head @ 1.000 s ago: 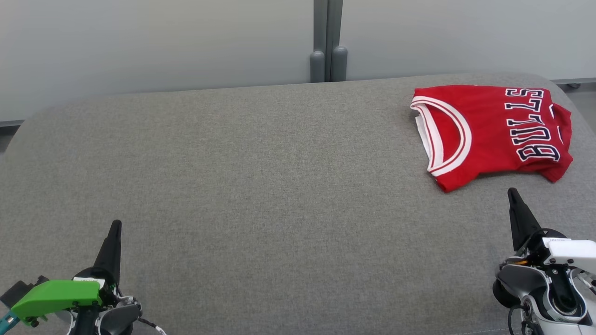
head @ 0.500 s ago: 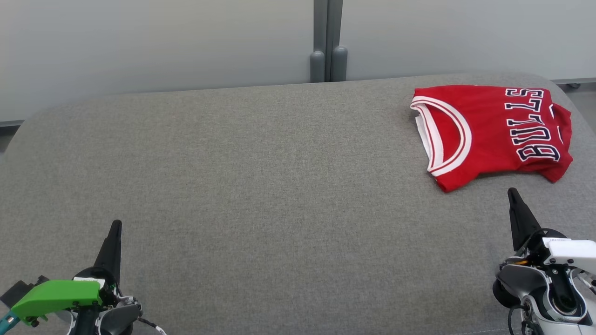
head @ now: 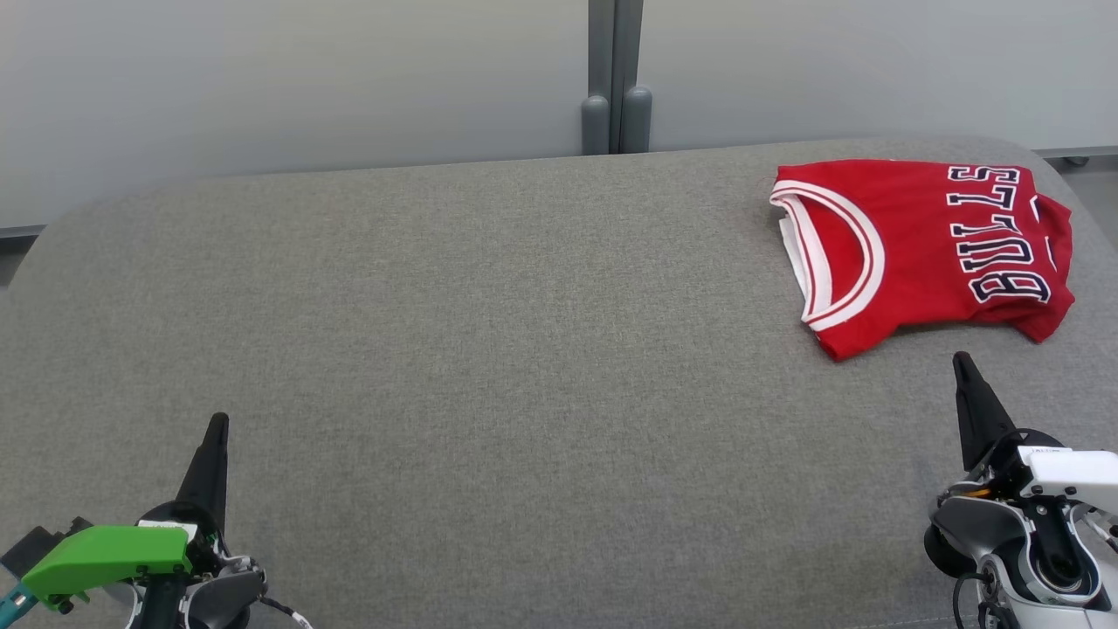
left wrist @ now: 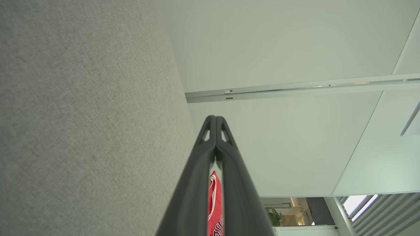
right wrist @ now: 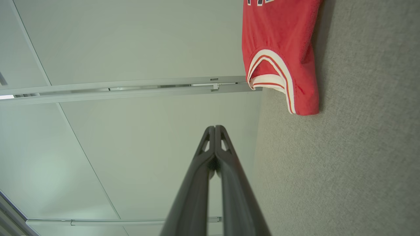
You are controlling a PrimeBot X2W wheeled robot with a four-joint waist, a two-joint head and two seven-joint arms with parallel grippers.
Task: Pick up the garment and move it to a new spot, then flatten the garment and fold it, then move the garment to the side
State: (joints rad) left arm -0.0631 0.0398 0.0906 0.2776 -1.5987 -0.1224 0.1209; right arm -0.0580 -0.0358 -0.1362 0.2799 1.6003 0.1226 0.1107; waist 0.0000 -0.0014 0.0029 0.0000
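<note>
The garment (head: 926, 249) is a red jersey with white trim and dark lettering, folded and lying at the far right of the grey padded surface (head: 489, 349). A strip of the garment (left wrist: 215, 203) shows between the fingers in the left wrist view, and its lower edge (right wrist: 279, 49) appears at the top of the right wrist view. My left gripper (head: 217, 424) rests at the lower left, shut and holding nothing. My right gripper (head: 961, 360) sits at the lower right, just short of the jersey's near edge, shut and holding nothing. Both wrist views show fingertips (left wrist: 215, 118) (right wrist: 215, 127) pressed together.
Pale wall panels (head: 288, 79) stand behind the surface, with a grey post (head: 616, 79) at the middle of the far edge. The surface's rounded corners drop off at far left and far right.
</note>
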